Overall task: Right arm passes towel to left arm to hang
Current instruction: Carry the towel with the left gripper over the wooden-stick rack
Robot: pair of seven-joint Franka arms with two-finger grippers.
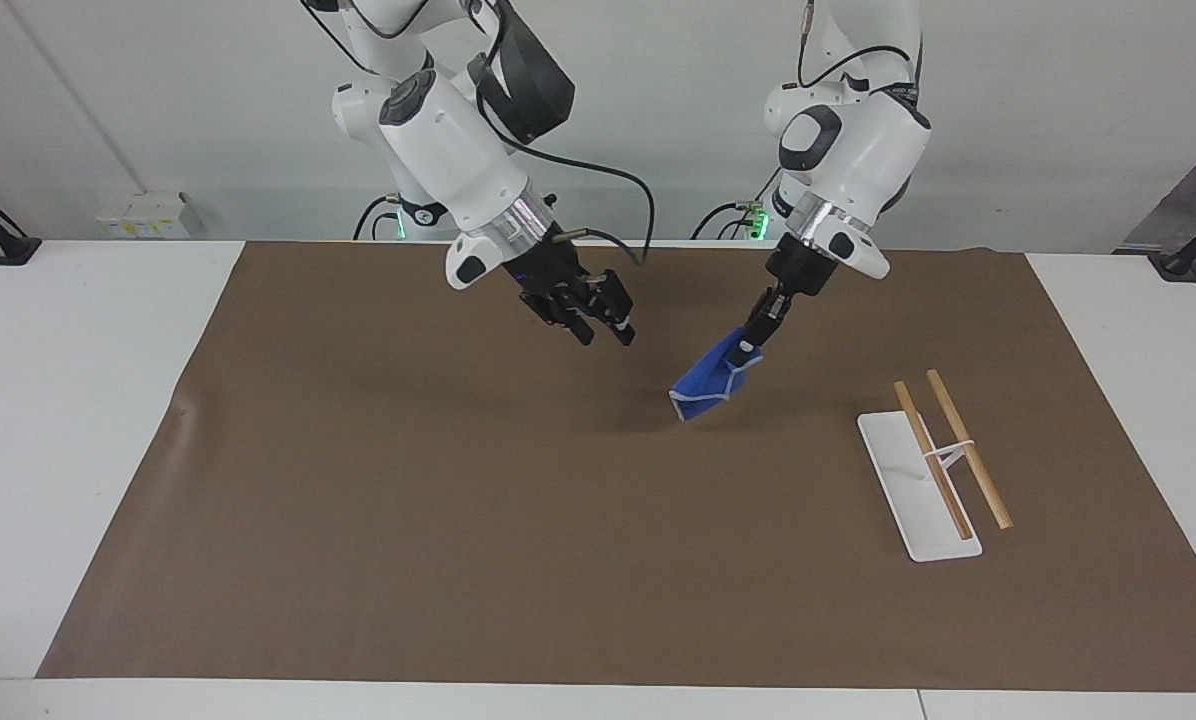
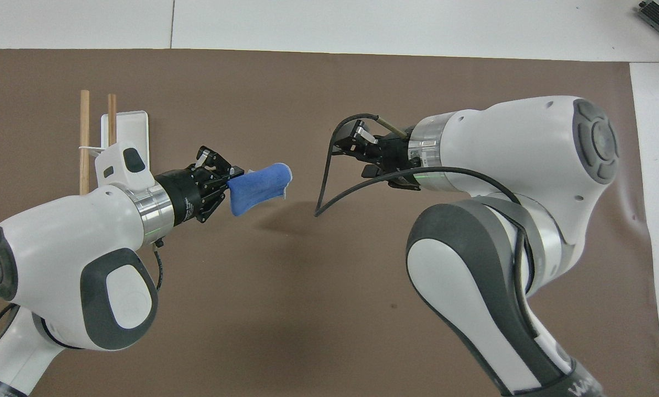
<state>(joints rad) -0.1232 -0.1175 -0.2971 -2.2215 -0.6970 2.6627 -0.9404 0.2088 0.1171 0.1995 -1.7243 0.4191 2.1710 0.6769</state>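
Hanging from one pinched corner, the towel (image 1: 713, 382) drooped in the air over the brown mat (image 1: 458, 520), clear of its surface, its pale stitched edge lowest. The left tool (image 1: 750, 343) was pressed together on that upper corner, which let the rest of the cloth fall loose below it; in my judgement that suited draping, since a free-hanging length can be laid across a bar. In the overhead view the cloth (image 2: 258, 184) stuck out from the left tool (image 2: 229, 182) toward the middle of the desk (image 1: 88, 400).

Well apart from the cloth, the right tool (image 1: 606, 328) hung over the mat toward the right arm's end, its 2 fingers spread and holding nothing. That gap read as a finished handover: only 1 arm had the cloth, so the right arm's share looked done.

Toward the left arm's end of the desk stood the white tray (image 1: 903, 490) with 2 wooden rods (image 1: 968, 450) lying lengthwise above it, bare of any cloth. I took this for the hanging rack, so the remaining step was probably to carry the cloth over the rods and lower it across them.
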